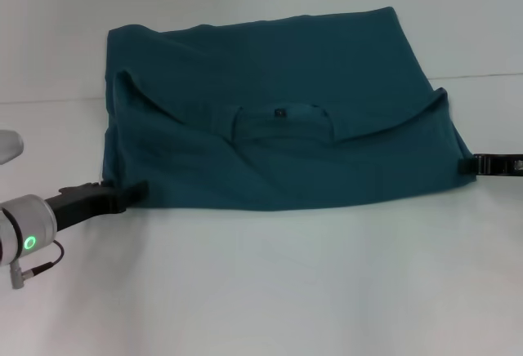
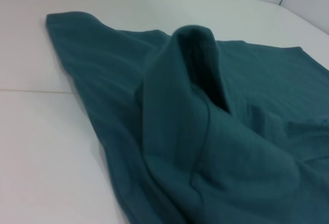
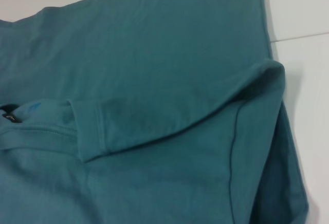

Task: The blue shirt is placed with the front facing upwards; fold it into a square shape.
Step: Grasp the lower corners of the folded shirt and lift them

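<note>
Blue shirt (image 1: pixel 278 119) spread on white table (image 1: pixel 270 282), folded once, neck label (image 1: pixel 280 113) showing mid-cloth (no lettering visible). Sleeves folded inward. Left gripper (image 1: pixel 131 192) at shirt's near-left corner, fingers touching cloth edge; clamped or not, cannot tell. Right gripper (image 1: pixel 470 164) at right edge of shirt, low by table; finger state likewise cannot tell.

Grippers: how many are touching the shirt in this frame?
2. The left gripper is at the blue shirt's near-left corner; the right gripper is at its right edge. Fingertips are visible against the cloth.
</note>
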Controlling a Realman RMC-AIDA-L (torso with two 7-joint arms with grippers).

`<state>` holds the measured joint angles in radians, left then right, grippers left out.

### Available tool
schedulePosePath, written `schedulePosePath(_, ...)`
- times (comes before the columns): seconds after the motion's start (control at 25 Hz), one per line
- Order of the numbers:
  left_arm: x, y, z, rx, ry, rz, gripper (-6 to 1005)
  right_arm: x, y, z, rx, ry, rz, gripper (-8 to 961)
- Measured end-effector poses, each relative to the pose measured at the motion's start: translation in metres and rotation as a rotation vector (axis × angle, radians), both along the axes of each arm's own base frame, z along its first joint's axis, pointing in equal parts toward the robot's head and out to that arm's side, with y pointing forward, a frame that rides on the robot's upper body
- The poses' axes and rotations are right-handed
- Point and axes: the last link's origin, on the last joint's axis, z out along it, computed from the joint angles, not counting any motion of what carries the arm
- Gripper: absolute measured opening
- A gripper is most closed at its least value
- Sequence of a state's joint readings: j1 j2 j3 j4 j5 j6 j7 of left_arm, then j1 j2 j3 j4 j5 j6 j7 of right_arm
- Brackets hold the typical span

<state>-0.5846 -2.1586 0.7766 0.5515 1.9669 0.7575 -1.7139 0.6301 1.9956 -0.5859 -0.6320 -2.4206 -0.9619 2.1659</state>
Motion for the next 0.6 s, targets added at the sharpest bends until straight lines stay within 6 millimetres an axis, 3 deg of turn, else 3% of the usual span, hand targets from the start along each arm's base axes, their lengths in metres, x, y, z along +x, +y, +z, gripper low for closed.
schedulePosePath(0.6, 0.016, -0.001, -0.005, -0.051, -0.043, -0.062, 660, 0.0, 0.0, 0.0, 0.001, -0.001, 0.001, 29)
